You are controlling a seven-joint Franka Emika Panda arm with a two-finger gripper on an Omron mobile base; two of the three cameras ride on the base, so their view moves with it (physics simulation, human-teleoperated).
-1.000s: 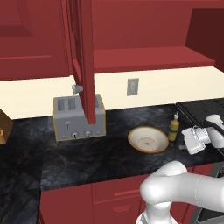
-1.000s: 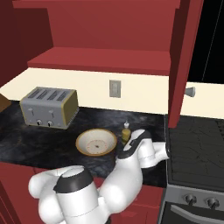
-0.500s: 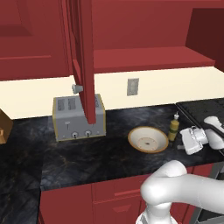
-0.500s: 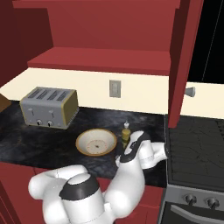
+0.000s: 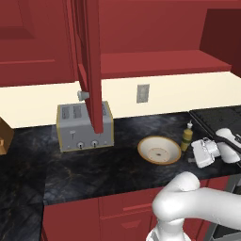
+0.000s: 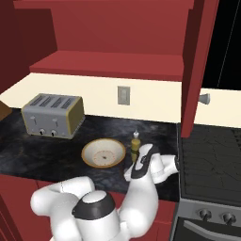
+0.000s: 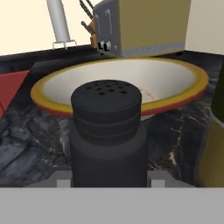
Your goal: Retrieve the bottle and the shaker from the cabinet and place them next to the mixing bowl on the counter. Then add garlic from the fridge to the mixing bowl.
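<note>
1. Step: setting the shaker [image 7: 108, 131] down beside the mixing bowl [image 5: 159, 151]; bottle [image 5: 187, 137] already stands near it on the counter [image 5: 94, 167].
2. Gripper [image 6: 140, 165] looks clamped on the shaker, low by the bowl.
3. Next, likely: release, retreat, head for the fridge's garlic.

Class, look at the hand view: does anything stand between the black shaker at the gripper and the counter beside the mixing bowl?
Nothing visible does. The all-black cylindrical shaker sits close before the gripper, with bare black marbled counter between it and the golden-rimmed cream mixing bowl. The olive-yellow bottle stands alongside.
</note>
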